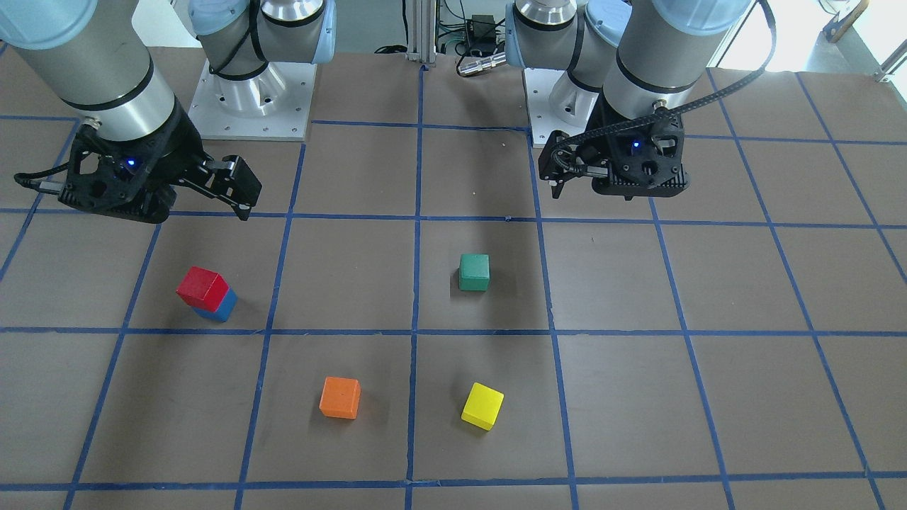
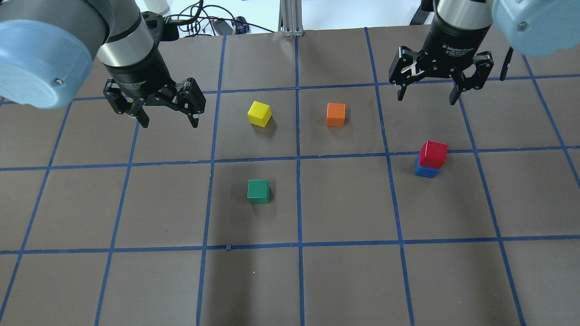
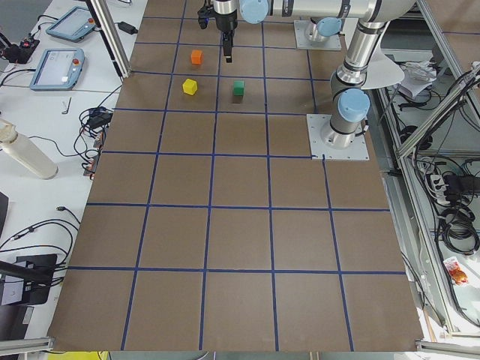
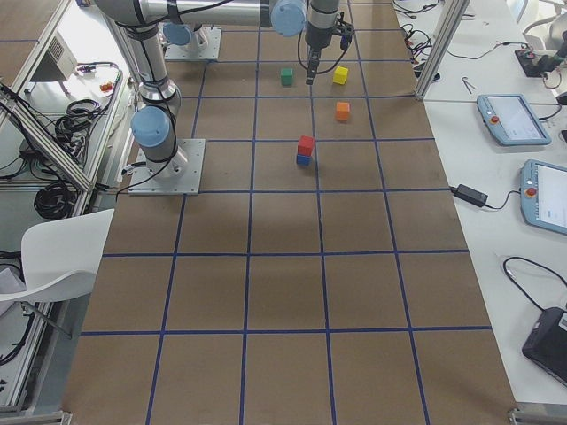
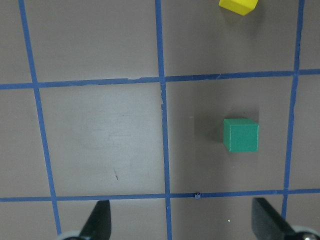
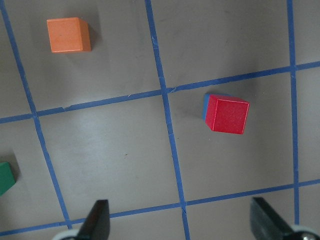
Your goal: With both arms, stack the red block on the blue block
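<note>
Red block (image 2: 432, 154) sits on top of the blue block (image 2: 426, 171), and both grippers are spread.
The stack stands on the table (image 2: 344, 280) on the robot's right side, about midway between the robot's edge and the operators' edge. The right gripper (image 2: 426, 98) hangs above, apart from the stack and holding nothing. The left gripper (image 2: 169, 123) is far away, fingers wide.

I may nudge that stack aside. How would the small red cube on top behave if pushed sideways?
The small matte red cube looks rigid and likely won't deform. It rests slightly offset on the small blue cube, so a push would probably slide it off. Flat faces: unlikely to roll.
</note>
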You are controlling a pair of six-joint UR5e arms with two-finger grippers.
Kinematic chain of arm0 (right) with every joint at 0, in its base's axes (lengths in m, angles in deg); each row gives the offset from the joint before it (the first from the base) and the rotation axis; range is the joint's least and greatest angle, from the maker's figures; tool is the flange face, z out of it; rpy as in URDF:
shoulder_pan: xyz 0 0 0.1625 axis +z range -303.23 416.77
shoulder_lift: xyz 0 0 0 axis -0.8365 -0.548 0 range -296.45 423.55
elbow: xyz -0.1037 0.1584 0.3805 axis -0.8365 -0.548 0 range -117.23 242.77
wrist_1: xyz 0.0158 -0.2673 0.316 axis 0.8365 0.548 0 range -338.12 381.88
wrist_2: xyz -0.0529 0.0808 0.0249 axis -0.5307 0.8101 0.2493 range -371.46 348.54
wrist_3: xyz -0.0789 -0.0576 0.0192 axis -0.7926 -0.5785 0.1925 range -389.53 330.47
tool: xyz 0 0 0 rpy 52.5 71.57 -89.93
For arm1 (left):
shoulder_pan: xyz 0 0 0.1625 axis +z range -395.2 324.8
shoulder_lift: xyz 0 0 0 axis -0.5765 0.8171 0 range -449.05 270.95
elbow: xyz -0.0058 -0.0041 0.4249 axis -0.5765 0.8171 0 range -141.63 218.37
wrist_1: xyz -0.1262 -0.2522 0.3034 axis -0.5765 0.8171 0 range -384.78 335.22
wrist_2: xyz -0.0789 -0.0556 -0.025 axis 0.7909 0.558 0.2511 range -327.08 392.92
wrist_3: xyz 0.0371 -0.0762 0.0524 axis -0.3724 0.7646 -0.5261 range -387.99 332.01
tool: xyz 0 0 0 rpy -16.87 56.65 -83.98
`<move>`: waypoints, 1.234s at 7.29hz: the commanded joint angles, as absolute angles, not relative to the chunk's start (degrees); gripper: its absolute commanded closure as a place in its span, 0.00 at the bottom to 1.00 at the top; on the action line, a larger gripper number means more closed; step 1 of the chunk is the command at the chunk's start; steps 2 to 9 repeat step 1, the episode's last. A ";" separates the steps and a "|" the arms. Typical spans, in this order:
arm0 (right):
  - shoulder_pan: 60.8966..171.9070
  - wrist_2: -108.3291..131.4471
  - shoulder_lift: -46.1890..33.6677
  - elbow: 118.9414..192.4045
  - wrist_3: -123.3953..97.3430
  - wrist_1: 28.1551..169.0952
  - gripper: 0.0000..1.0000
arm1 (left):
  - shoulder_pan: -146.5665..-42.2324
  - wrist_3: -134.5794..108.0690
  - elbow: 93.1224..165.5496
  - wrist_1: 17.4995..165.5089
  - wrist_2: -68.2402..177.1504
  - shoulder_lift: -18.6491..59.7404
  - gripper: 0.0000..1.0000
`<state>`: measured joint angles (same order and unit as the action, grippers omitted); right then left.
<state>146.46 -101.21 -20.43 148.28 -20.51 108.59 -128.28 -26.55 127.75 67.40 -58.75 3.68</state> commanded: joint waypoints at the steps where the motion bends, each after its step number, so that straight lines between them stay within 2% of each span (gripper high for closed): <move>1: 147.73 -101.11 -20.39 148.37 -20.39 108.63 0.00 | -128.28 -26.93 127.75 66.99 -58.75 3.41 0.00; 9: 147.73 -101.11 -20.39 148.37 -20.39 108.63 0.00 | -128.28 -26.93 127.75 66.99 -58.75 3.41 0.00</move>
